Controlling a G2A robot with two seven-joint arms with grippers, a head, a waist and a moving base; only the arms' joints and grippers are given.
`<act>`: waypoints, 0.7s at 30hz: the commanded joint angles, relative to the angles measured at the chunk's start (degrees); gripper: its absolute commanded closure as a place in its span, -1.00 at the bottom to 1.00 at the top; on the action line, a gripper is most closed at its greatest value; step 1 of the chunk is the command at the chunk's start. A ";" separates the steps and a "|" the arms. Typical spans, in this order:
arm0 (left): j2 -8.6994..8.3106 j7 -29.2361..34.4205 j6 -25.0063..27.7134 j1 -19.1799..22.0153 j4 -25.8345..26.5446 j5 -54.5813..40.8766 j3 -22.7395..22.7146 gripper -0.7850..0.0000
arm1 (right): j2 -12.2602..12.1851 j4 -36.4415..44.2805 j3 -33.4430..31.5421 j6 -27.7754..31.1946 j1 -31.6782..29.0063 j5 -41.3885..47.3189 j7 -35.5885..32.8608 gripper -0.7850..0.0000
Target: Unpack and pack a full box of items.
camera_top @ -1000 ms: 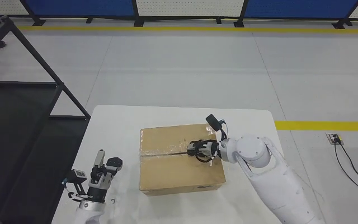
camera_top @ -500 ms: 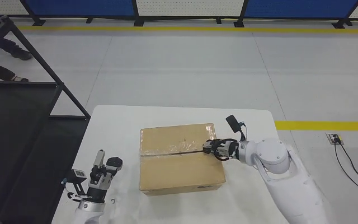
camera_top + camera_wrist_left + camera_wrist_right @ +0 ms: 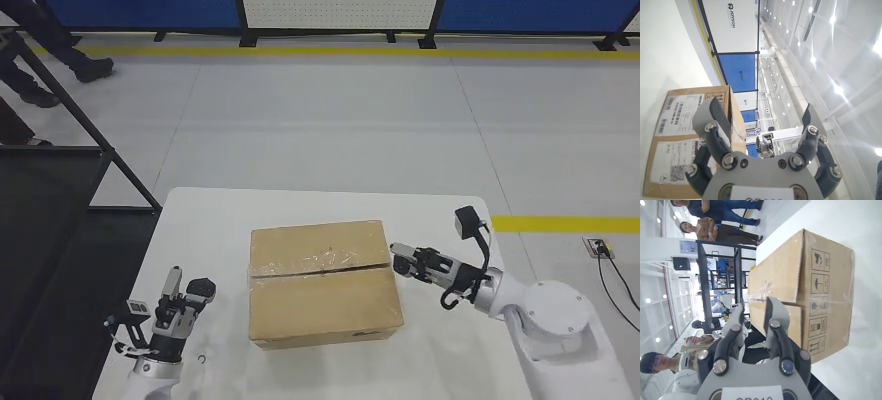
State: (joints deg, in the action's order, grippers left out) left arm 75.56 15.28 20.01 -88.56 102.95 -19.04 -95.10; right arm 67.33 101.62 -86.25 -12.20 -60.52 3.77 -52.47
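Note:
A closed brown cardboard box point(image 3: 322, 283) sits in the middle of the white table point(image 3: 205, 225). Crumpled clear tape point(image 3: 318, 264) runs along its top seam. My right gripper point(image 3: 398, 252) hovers just off the box's right edge, level with the seam, pointing at it. In the right wrist view its fingers point(image 3: 772, 311) stand a little apart with nothing between them, facing the box point(image 3: 821, 291). My left gripper point(image 3: 180, 300) rests near the table's front left, apart from the box. It is open and empty point(image 3: 761, 113), beside the box's labelled side point(image 3: 677, 132).
A black metal frame point(image 3: 70, 115) stands off the table's left side. The table has free room in front of and to both sides of the box. People stand on the floor beyond, away from the table.
My right gripper has drawn back to the right along the top seam and off the box's right edge. The left arm has hardly moved.

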 commanded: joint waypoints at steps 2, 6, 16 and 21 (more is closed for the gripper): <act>-0.11 1.20 0.25 -0.46 0.65 -0.33 -0.40 -1.00 | -0.08 1.89 -1.64 2.72 -2.59 2.38 2.44 -1.00; -0.23 2.41 0.38 -0.82 1.24 -0.46 -0.77 -1.00 | -0.14 2.57 -2.14 3.67 -3.75 3.70 3.10 -1.00; -0.23 2.40 0.39 -0.82 1.24 -0.46 -0.77 -1.00 | -0.14 2.57 -2.14 3.67 -3.75 3.70 3.10 -1.00; -0.23 2.40 0.38 -0.82 1.24 -0.46 -0.77 -1.00 | -0.14 2.57 -2.14 3.67 -3.75 3.70 3.10 -1.00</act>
State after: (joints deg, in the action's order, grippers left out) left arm 75.33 17.69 20.39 -89.38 104.19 -19.50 -95.87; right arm 67.19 104.19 -88.40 -8.54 -64.26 7.47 -49.37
